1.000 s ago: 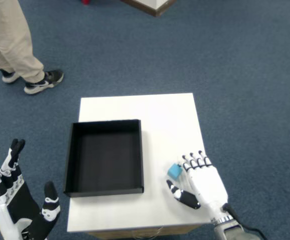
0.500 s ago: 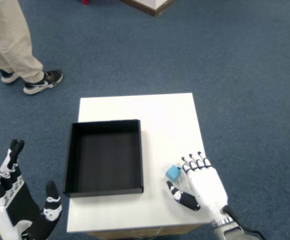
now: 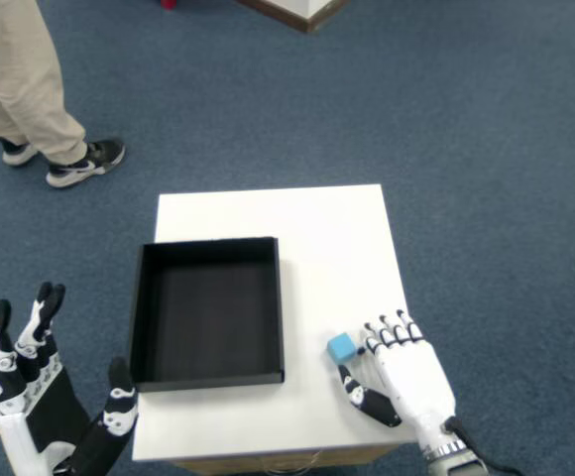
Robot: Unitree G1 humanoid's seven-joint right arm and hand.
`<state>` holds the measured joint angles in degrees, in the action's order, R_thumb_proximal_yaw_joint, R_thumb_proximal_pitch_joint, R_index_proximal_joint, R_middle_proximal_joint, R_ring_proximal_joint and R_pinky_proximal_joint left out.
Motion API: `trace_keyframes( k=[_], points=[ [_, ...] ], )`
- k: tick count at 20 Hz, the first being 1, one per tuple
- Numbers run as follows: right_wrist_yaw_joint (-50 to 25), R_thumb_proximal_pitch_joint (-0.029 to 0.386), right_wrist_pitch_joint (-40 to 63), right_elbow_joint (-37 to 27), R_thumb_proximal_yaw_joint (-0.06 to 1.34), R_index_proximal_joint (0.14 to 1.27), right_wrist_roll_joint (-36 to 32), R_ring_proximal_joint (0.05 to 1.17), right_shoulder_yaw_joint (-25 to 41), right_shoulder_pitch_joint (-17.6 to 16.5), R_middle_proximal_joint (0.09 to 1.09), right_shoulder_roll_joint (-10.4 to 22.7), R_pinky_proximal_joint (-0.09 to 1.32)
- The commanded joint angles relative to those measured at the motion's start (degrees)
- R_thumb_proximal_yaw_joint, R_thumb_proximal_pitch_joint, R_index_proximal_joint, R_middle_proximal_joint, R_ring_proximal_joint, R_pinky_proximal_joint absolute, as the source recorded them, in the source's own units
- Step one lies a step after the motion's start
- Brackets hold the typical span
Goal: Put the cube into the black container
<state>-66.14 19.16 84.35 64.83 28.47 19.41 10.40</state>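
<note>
Grasp step: right robot hand (image 3: pixel 402 369) w/ fingers spread, fingertips just touching cube (image 3: pixel 342 348) on counter (image 3: pixel 327 238), cannot tell if pinched. Next: close thumb and fingers on cube, lift, carry left over black container (image 3: pixel 208 311).

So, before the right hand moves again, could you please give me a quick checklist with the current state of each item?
1. Blue cube on the white table, in view: ok.
2. Right hand beside the cube: ok.
3. Cube pinched between thumb and fingers: cannot tell; fingertips look close to it.
4. Black container empty and upright: ok.
5. Path from cube to container free: ok.
6. Left hand away from the container: ok.
</note>
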Motion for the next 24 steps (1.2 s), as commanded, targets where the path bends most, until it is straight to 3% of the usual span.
trace_keyframes(
  k=[1,2,3,5,8,10,11,12,13,14,15,19,24],
  points=[
    [-2.9,0.191,-0.6,-1.4,0.47,0.77,-0.5,0.27,-1.4,1.4,0.35,0.4,0.14],
    [-3.0,0.194,-0.6,-1.4,0.52,0.8,-0.6,0.27,-1.5,1.4,0.35,0.4,0.14],
    [-3.1,0.18,-0.4,-1.4,0.59,0.92,-0.9,0.27,-2.0,1.2,0.38,0.3,0.14],
    [-2.9,0.162,-0.1,-1.3,0.66,0.99,-1.5,0.27,-2.8,0.8,0.4,0.3,0.14],
    [-2.6,0.185,1.5,-1.5,1.15,1.11,-2.6,0.29,-4.1,0.0,0.42,0.2,0.16],
    [-2.6,0.186,2.4,-1.5,1.21,1.12,-3.0,0.29,-4.7,-0.2,0.43,0.2,0.16],
    [-2.5,0.187,2.6,-1.6,1.2,1.1,-3.0,0.29,-4.9,-0.2,0.43,0.2,0.16],
    [-2.4,0.177,2.6,-1.6,1.0,0.95,-3.1,0.3,-5.1,-0.2,0.43,0.2,0.17],
    [-2.2,0.142,2.4,-1.5,0.74,0.82,-3.1,0.3,-5.1,-0.1,0.42,0.2,0.17],
    [-2.0,0.11,2.1,-1.5,0.57,0.76,-3.0,0.3,-5.1,-0.1,0.42,0.3,0.17],
    [-1.7,0.094,1.5,-1.4,0.5,0.74,-2.9,0.3,-5.1,0.0,0.42,0.3,0.17],
    [-0.6,0.081,-0.1,-1.3,0.47,0.74,-2.3,0.3,-5.0,0.2,0.4,0.3,0.18],
    [0.2,0.006,-1.0,-1.4,0.49,0.69,-2.0,0.29,-5.1,0.5,0.38,0.3,0.18]
  ],
)
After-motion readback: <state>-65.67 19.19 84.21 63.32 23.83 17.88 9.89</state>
